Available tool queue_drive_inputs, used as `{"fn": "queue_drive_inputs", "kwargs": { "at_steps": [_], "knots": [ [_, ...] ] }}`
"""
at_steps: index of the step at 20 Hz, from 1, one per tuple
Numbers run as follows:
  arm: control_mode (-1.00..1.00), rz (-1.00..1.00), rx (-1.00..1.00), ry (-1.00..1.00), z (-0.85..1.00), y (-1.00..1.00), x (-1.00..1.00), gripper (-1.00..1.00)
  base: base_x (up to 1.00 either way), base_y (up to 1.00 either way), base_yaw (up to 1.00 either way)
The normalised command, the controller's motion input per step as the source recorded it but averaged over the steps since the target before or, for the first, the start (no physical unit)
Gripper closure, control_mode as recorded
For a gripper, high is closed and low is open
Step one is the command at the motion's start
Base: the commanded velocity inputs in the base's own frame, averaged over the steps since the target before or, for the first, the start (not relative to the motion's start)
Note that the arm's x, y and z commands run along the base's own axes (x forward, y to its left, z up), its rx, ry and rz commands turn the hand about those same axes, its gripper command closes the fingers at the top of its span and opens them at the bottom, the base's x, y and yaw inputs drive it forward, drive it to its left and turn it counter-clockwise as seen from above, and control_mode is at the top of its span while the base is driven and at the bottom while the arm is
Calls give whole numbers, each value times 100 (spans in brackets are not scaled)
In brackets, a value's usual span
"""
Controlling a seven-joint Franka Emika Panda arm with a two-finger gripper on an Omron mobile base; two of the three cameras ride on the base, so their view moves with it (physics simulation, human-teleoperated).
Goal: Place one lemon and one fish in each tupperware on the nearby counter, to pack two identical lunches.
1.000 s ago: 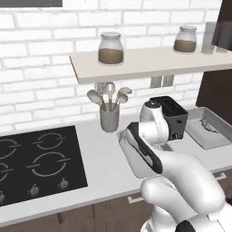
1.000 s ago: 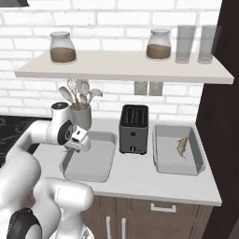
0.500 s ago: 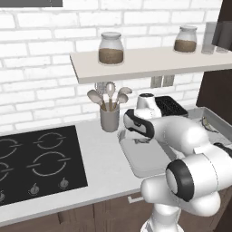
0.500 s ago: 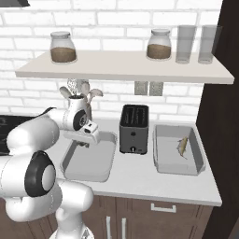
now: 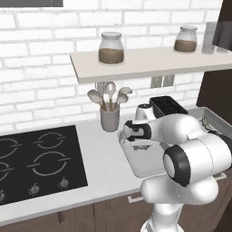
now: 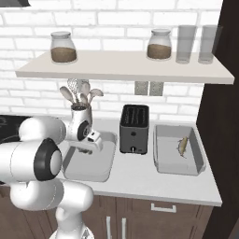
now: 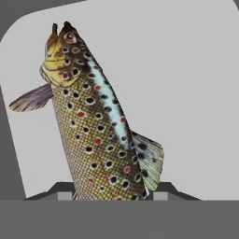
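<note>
Gripper (image 6: 94, 140), swung down from its earlier raised pose, now hovers over the near tray (image 6: 105, 170); jaws pinch a fish (image 7: 93, 121) above the tray floor. Release into this tray seems imminent.

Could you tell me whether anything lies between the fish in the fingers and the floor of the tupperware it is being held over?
Nothing visible does. In the hand view, the fish hangs from the gripper over bare grey tupperware floor, with no object beneath it.
</note>
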Motion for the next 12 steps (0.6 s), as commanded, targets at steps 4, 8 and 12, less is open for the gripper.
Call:
{"fn": "queue_drive_inputs", "kwargs": {
  "at_steps": [4, 8, 12],
  "knots": [
    [-100, 1, 0, -11, -21, -18, 2, 100, 0, 0, 0],
    [-100, 2, 0, -6, -9, -1, 28, 100, 0, 0, 0],
    [-100, 2, 0, 0, -15, -2, 24, 100, 0, 0, 0]
  ]
}}
